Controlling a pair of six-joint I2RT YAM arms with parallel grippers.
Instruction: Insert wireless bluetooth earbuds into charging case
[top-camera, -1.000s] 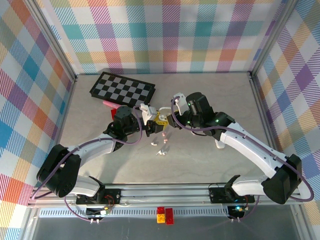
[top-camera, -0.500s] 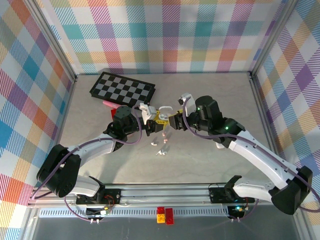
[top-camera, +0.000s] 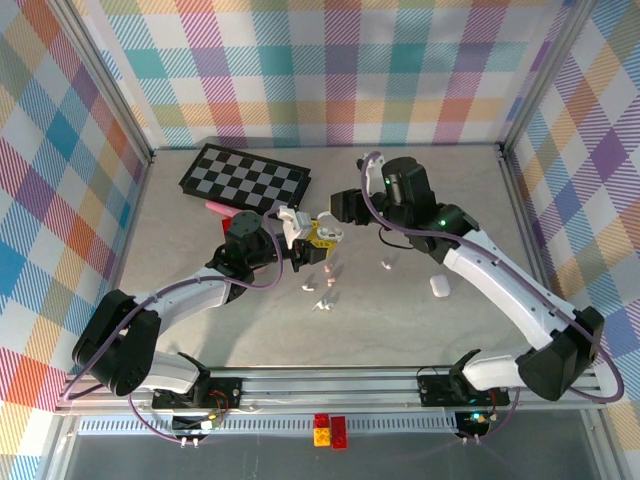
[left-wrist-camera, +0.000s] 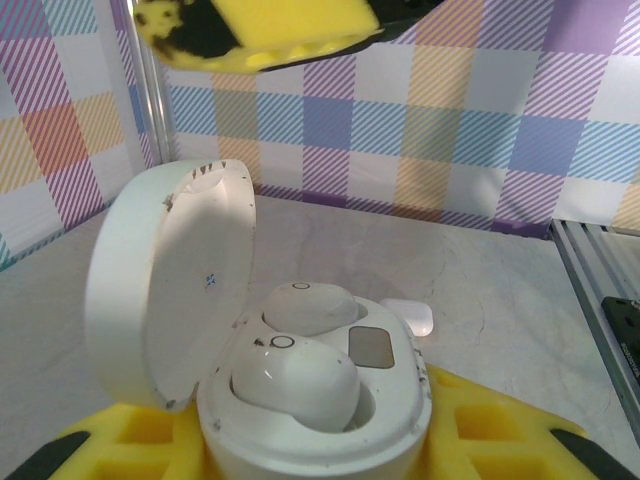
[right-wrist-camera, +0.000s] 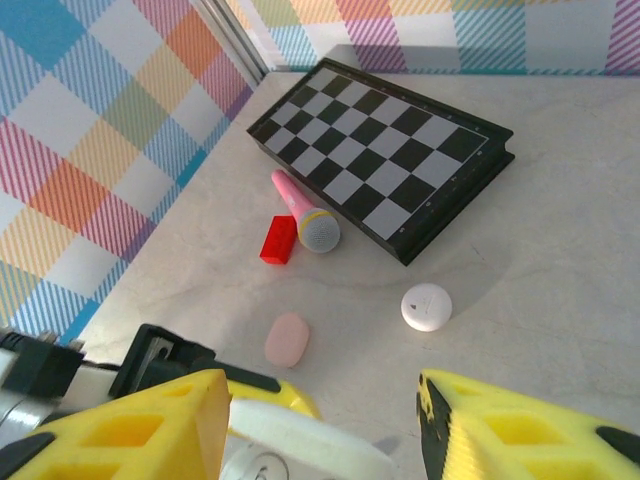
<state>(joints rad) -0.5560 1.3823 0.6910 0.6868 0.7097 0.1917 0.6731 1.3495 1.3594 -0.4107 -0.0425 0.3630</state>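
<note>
Your left tool (top-camera: 302, 244) is gripping the open white case (left-wrist-camera: 330, 425), two earbuds (left-wrist-camera: 295, 380) sitting inside it, its lid (left-wrist-camera: 165, 285) standing up beside them. Your right tool (right-wrist-camera: 325, 420), spread and empty, is hovering just above that lid.

Yellow fingers (right-wrist-camera: 130, 425) wide apart, well away from chessboard (right-wrist-camera: 385, 165), pink microphone (right-wrist-camera: 303, 213), red brick (right-wrist-camera: 279, 240).

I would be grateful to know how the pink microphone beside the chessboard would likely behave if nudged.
The pink microphone lies on its side, round-bodied with a ball-like head, so it would probably roll rather than slide. It looks like rigid plastic, likely light. The red brick and chessboard beside it might stop it.
</note>
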